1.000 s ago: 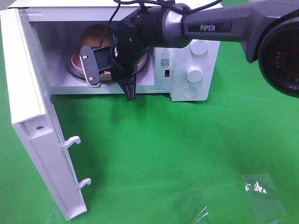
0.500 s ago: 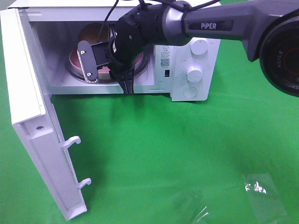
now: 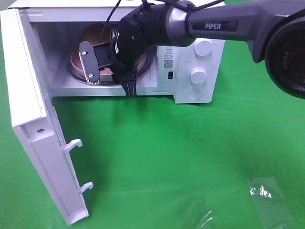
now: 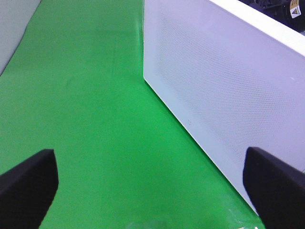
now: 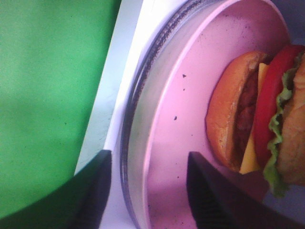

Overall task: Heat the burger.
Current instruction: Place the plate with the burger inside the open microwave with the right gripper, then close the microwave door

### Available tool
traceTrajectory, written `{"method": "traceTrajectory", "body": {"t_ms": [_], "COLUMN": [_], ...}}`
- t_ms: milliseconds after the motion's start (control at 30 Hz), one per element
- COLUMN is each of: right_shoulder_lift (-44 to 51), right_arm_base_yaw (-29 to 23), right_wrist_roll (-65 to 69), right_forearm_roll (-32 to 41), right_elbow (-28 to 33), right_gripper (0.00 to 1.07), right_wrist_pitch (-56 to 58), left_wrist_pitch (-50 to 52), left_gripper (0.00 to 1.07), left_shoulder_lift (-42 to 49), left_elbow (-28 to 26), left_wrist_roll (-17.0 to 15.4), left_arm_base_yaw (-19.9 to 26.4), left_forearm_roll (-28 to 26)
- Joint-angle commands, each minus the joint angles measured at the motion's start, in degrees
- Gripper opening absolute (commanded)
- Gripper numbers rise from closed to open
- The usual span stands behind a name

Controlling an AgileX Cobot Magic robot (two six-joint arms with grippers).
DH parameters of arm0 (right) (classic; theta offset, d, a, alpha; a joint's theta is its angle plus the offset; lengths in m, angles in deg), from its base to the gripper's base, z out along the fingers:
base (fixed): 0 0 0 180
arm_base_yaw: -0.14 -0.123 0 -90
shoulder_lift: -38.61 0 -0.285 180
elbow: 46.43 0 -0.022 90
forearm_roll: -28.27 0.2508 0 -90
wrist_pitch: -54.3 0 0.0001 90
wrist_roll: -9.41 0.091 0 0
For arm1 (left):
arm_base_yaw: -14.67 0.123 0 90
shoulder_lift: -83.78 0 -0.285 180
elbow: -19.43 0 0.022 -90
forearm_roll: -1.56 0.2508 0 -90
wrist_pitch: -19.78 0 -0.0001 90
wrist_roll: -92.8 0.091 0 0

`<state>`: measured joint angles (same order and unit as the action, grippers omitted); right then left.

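Compared with a second ago, we see the right gripper (image 3: 112, 87) sitting slightly higher and further into the mouth of the microwave (image 3: 200, 52). Its fingers are now spread wider and straddle the rim of the pink plate (image 5: 190, 95) without pinching it. The burger (image 5: 257, 119) rests on that plate, over the glass turntable (image 5: 129, 143) inside the oven, shifted slightly deeper and to the left. The left gripper (image 4: 152, 191) hangs spread wide beside the swung-out door (image 4: 228, 86), holding nothing.
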<state>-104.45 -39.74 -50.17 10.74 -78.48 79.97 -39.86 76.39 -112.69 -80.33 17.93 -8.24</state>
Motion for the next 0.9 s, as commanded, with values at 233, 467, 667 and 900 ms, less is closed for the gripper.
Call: {"method": "traceTrajectory", "body": {"t_ms": [233, 467, 667, 900], "right_shoulder_lift": [1.2, 3.4, 5.4, 8.4], "right_arm_base_yaw": [-0.1, -0.1, -0.1, -0.1], "right_wrist_roll": [1.3, 1.3, 1.3, 1.3], "right_forearm_roll": [1.9, 2.4, 2.4, 0.8], "right_elbow": [-0.1, 3.8, 9.0, 14.2], "right_gripper": [0.66, 0.69, 0.73, 0.77], "right_wrist_pitch": [-0.3, -3.4, -6.4, -10.3], "left_wrist_pitch": [0.3, 0.3, 0.3, 0.3], "left_gripper": [0.98, 0.98, 0.98, 0.98], "left_shoulder_lift": [1.0, 1.0, 1.0, 1.0], "left_elbow": [0.2, 0.2, 0.2, 0.1], "left_wrist_roll": [0.0, 0.0, 0.0, 0.0], "left_arm_base_yaw": [0.1, 0.1, 0.1, 0.1], "left_forearm_roll": [-0.1, -0.1, -0.1, -0.1]}}
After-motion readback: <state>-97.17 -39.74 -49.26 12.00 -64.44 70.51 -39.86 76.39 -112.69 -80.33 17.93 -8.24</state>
